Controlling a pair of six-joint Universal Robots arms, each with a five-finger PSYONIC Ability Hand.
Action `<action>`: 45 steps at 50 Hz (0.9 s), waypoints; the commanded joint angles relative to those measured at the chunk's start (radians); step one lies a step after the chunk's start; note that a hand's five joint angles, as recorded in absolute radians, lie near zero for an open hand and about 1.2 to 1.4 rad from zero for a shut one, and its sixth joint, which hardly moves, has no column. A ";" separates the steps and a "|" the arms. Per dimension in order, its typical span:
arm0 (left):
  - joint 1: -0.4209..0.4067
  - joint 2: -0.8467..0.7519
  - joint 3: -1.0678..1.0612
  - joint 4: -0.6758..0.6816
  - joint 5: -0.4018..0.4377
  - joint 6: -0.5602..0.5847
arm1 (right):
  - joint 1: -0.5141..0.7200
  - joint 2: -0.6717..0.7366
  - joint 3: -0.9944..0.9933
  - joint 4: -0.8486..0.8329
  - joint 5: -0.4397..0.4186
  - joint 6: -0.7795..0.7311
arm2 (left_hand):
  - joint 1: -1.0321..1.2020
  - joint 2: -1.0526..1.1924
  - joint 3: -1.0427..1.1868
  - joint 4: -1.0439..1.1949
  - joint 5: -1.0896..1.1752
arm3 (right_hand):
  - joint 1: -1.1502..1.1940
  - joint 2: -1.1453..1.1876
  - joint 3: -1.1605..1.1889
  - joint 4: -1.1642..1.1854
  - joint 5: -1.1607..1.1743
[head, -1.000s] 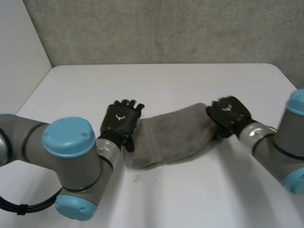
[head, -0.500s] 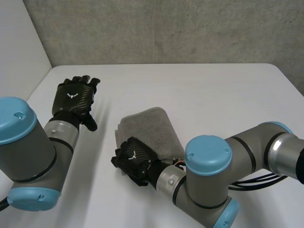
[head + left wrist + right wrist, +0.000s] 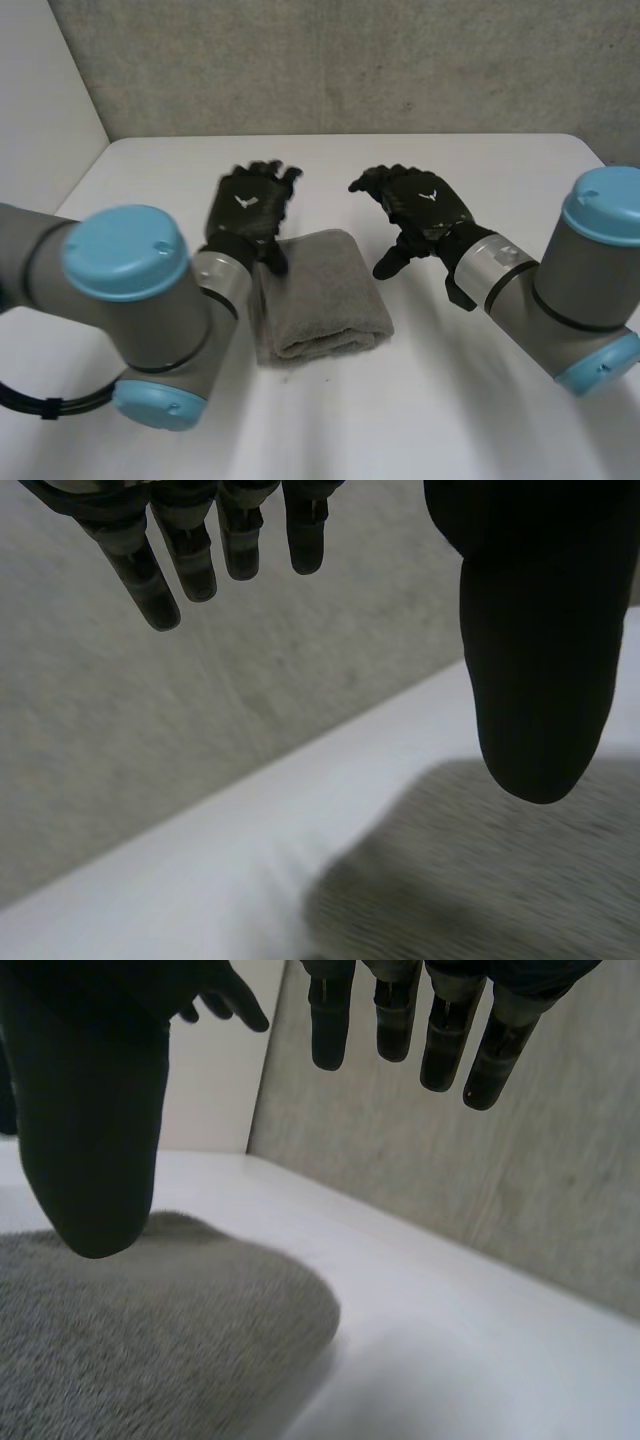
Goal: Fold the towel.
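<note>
The grey towel lies folded into a thick rectangle on the white table, its rounded fold on the near side. My left hand hovers at the towel's far left corner, open, fingers straight and holding nothing. In the left wrist view the left hand hangs over the towel without touching it. My right hand is open, raised just right of the towel's far right corner. In the right wrist view the right hand has spread fingers, and the towel lies below the thumb.
A grey concrete wall stands behind the table's far edge. A white side wall borders the table's left. Bare tabletop lies right of and in front of the towel.
The right hand carried the towel's right end over to the left, let go and rose back to the right, now open. The left hand swung away and returned beside the towel.
</note>
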 commanded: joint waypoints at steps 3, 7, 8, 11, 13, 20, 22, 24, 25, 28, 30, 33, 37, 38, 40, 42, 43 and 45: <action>-0.029 -0.162 0.069 -0.148 -0.009 -0.048 | 0.012 0.246 -0.223 0.310 -0.028 -0.018 | 0.007 0.019 0.020 0.019 -0.012 | -0.085 -0.068 -0.041 -0.063 -0.072; -0.020 -0.174 0.053 -0.161 -0.017 -0.046 | 0.021 0.289 -0.260 0.326 -0.026 -0.080 | 0.004 0.016 0.017 0.016 -0.015 | -0.085 -0.068 -0.041 -0.063 -0.072; -0.020 -0.174 0.053 -0.161 -0.017 -0.046 | 0.027 0.303 -0.272 0.324 -0.026 -0.113 | 0.004 0.016 0.017 0.016 -0.015 | -0.085 -0.068 -0.041 -0.063 -0.072; -0.001 -0.160 0.040 -0.163 -0.021 -0.046 | 0.035 0.320 -0.291 0.324 -0.022 -0.173 | 0.004 0.016 0.017 0.016 -0.015 | -0.085 -0.068 -0.041 -0.063 -0.072; 0.023 -0.133 0.033 -0.166 -0.029 -0.042 | 0.039 0.321 -0.300 0.326 -0.014 -0.193 | 0.004 0.016 0.017 0.016 -0.015 | -0.085 -0.068 -0.041 -0.063 -0.072; 0.019 -0.058 0.021 -0.169 -0.029 -0.040 | 0.049 0.243 -0.314 0.326 0.000 -0.239 | 0.002 0.013 0.014 0.013 -0.018 | -0.085 -0.068 -0.041 -0.063 -0.072; 0.016 -0.018 0.023 -0.168 -0.029 -0.040 | 0.038 0.138 -0.303 0.317 0.018 -0.239 | -0.001 0.010 0.011 0.010 -0.021 | -0.085 -0.068 -0.041 -0.063 -0.072; 0.016 0.028 0.027 -0.168 -0.029 -0.040 | 0.033 0.079 -0.300 0.305 0.039 -0.238 | -0.004 0.007 0.008 0.007 -0.024 | -0.085 -0.068 -0.041 -0.063 -0.072; 0.019 0.075 0.033 -0.166 -0.029 -0.040 | 0.024 0.026 -0.294 0.285 0.073 -0.238 | -0.004 0.007 0.008 0.007 -0.024 | -0.085 -0.068 -0.041 -0.063 -0.072; 0.033 0.169 0.052 -0.169 -0.023 -0.040 | 0.003 -0.025 -0.289 0.260 0.116 -0.235 | -0.004 0.007 0.008 0.007 -0.024 | -0.085 -0.068 -0.041 -0.063 -0.072; 0.040 0.220 0.064 -0.175 -0.023 -0.040 | -0.051 -0.111 -0.282 0.222 0.223 -0.241 | -0.001 0.010 0.011 0.010 -0.021 | -0.085 -0.068 -0.041 -0.063 -0.072; 0.103 0.319 0.075 -0.212 -0.023 -0.040 | -0.103 -0.198 -0.291 0.225 0.335 -0.245 | 0.016 0.028 0.028 0.027 -0.004 | -0.085 -0.068 -0.041 -0.063 -0.072; 0.193 0.409 0.099 -0.342 -0.014 -0.048 | -0.157 -0.279 -0.285 0.280 0.388 -0.247 | 0.037 0.049 0.049 0.048 0.017 | -0.085 -0.068 -0.041 -0.063 -0.072; 0.194 0.409 0.099 -0.342 -0.014 -0.048 | -0.157 -0.279 -0.285 0.280 0.388 -0.247 | 0.037 0.049 0.049 0.048 0.017 | -0.085 -0.068 -0.041 -0.063 -0.072; 0.209 0.432 0.115 -0.410 0.014 -0.049 | -0.175 -0.306 -0.279 0.369 0.333 -0.235 | 0.025 0.037 0.037 0.036 0.005 | -0.085 -0.068 -0.041 -0.063 -0.072; 0.209 0.435 0.119 -0.428 0.029 -0.051 | -0.177 -0.306 -0.271 0.393 0.299 -0.228 | 0.019 0.031 0.031 0.030 -0.001 | -0.085 -0.068 -0.041 -0.063 -0.072; 0.208 0.438 0.119 -0.434 0.045 -0.052 | -0.175 -0.306 -0.262 0.404 0.277 -0.224 | 0.019 0.031 0.031 0.030 -0.001 | -0.085 -0.068 -0.041 -0.063 -0.072; 0.207 0.442 0.121 -0.436 0.057 -0.054 | -0.175 -0.306 -0.259 0.406 0.265 -0.221 | 0.022 0.034 0.034 0.033 0.002 | -0.085 -0.068 -0.041 -0.063 -0.072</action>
